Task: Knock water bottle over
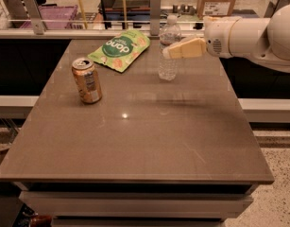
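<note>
Water bottle: standing upright on the table, near the far edge; white cap on top.
Gripper: reaching in from the bottle's right side in the camera view, at the height of the bottle's upper body; its tan tip is overlapping the bottle there; whether it is parted or closed cannot be told; it is not visibly holding anything.
Arm: stretching out white and thick to the right of the bottle, hanging above the table's right edge.
Orange can: standing upright well apart from the bottle, to its left and nearer the camera.
Green snack bag: lying flat to the left of the bottle, near it but not touching; reaching toward the far edge.
Open room: bare tabletop is spreading from the bottle's base toward the camera and toward the near-right corner; a narrower bare strip is lying between the bottle and the bag.
Edges: the far edge is running just behind the bottle; the right edge is lying somewhat to the bottle's right.
</note>
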Available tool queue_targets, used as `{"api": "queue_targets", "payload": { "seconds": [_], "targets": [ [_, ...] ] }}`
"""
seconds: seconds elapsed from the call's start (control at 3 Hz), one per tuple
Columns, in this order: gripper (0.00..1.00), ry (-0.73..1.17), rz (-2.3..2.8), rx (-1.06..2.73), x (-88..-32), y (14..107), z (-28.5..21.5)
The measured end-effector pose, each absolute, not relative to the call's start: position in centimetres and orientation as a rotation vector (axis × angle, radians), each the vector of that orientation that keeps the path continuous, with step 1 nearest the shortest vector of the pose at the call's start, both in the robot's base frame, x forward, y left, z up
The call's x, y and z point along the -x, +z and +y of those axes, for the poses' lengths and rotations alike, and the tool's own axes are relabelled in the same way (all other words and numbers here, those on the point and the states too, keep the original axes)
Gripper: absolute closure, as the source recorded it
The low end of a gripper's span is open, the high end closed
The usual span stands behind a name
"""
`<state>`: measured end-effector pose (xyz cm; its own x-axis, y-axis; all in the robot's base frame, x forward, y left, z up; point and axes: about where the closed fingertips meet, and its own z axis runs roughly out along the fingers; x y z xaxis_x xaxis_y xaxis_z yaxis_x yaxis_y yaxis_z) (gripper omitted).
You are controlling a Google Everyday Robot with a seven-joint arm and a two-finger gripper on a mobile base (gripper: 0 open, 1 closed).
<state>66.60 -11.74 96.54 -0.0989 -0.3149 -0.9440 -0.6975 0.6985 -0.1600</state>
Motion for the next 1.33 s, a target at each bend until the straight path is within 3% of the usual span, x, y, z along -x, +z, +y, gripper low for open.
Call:
{"api": "queue_targets", "payload": {
  "seconds": [1.0,1.33],
  "targets": [
    [0.00,0.499,1.663,0.762,-68.5,94.9,-8.3],
    [0.09,0.535,1.641,0.774,-69.2,94.3,-7.8]
  ]
}}
